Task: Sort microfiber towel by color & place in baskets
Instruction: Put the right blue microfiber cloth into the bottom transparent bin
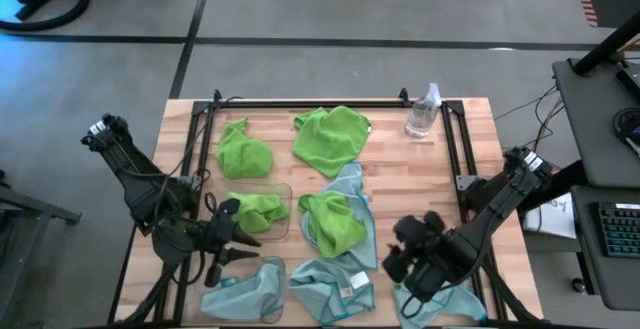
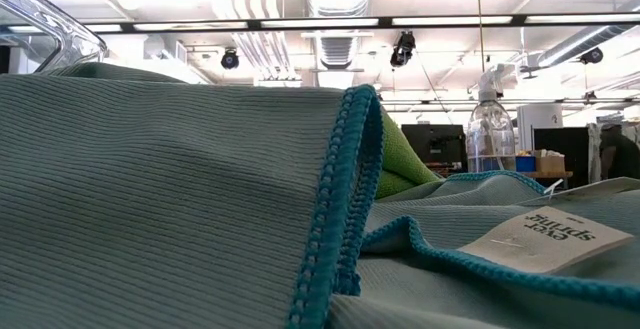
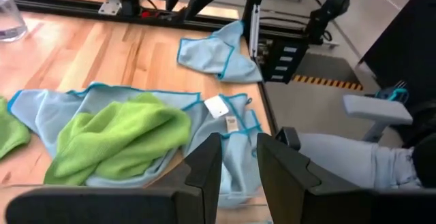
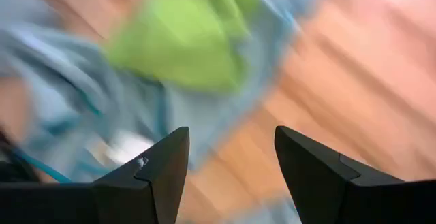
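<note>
Hovering spread-fingered, right end effector (image 1: pixel 400 259) just beside tagged blue towel (image 1: pixel 335 287), left end effector (image 1: pixel 243 249) narrowly parted, empty, beyond it.

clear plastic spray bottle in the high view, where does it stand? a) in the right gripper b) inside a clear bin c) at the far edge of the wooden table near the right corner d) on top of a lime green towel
c: the clear plastic spray bottle stands upright on the bare wooden table by its far right corner, apart from the lime green microfiber towel beside it.
</note>
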`<state>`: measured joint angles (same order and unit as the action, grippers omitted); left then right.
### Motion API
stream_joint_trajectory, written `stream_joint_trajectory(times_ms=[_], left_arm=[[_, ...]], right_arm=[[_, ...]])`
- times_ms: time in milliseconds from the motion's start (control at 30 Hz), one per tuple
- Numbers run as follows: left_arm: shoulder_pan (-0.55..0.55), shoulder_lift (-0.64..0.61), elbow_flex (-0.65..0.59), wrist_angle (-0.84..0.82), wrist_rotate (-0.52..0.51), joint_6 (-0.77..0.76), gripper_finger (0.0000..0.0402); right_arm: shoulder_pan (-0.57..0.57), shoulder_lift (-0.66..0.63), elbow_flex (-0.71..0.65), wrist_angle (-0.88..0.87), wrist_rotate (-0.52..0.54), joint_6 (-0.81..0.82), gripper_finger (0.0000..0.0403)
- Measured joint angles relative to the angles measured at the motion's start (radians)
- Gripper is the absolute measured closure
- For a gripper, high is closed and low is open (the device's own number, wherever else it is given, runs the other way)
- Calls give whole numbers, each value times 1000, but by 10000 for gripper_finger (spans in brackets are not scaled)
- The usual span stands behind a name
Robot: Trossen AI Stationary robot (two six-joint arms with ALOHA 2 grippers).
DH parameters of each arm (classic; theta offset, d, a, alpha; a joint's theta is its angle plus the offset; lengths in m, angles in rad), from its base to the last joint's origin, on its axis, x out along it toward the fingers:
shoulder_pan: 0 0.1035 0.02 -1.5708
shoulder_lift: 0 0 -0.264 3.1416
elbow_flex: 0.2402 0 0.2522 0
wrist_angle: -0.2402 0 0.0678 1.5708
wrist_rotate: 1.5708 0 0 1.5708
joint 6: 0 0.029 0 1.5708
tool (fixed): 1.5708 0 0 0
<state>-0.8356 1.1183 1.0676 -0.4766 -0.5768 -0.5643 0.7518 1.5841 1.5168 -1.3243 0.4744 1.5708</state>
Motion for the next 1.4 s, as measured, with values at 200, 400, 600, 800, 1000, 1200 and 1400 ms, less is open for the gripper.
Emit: stream_joint_trajectory(times_ms=[200,400,600,800,1000,1200,1400], left_arm=[[0,6,0,8,-9,-1,322],[0,22,0,7,-9,4,322],[0,26,0,6,-9,3,322],[0,26,0,6,-9,6,322],[0,26,0,6,-9,18,322],[0,26,0,5,-8,32,322],[0,26,0,5,-8,33,322]], right_arm=[[69,4,-35,3,-252,208,191],[117,5,-117,97,-287,266,191],[119,5,-218,133,-360,359,191],[124,5,-317,281,-429,384,191],[124,5,-438,509,-431,369,191],[124,5,-532,617,-432,396,191],[124,5,-573,618,-432,411,191]])
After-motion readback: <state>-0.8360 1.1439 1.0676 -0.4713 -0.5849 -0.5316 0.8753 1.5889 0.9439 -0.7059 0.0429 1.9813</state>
